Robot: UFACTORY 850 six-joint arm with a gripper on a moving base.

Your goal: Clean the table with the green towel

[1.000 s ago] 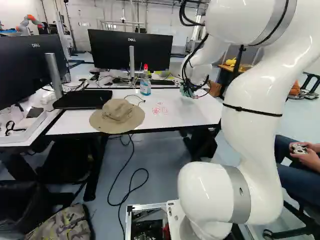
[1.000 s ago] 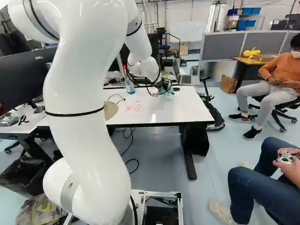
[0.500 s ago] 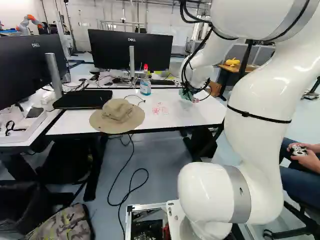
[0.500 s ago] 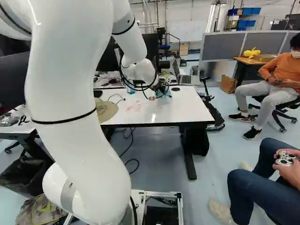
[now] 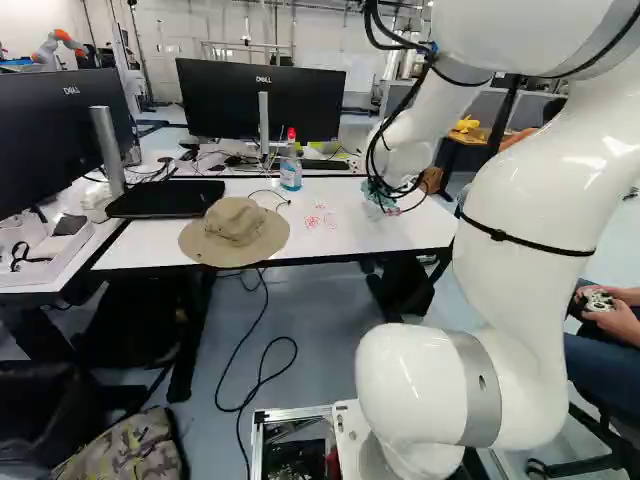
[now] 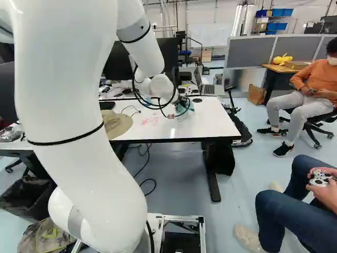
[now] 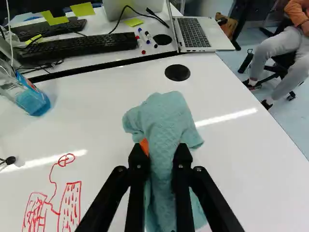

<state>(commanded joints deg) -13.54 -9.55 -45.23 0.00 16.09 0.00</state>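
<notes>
1. Fingers grasp the green cloth towel from both sides, over the right part of the white-topped bench, closer to its far edge than its near one; whether it touches the surface, I cannot tell.
2. Likely trouble: only a middle strip is pinched, so drag could pull it loose, or hard tips could scrape where cloth is thin.
3. A wide sweep leftward might topple the clear bottle of blue liquid by the far edge, or push the tan fabric hat off the near edge.
4. Light pressure could merely smear the red drawing.
5. Its bunched end points toward the far edge; the long axis runs roughly near-to-far.
</notes>
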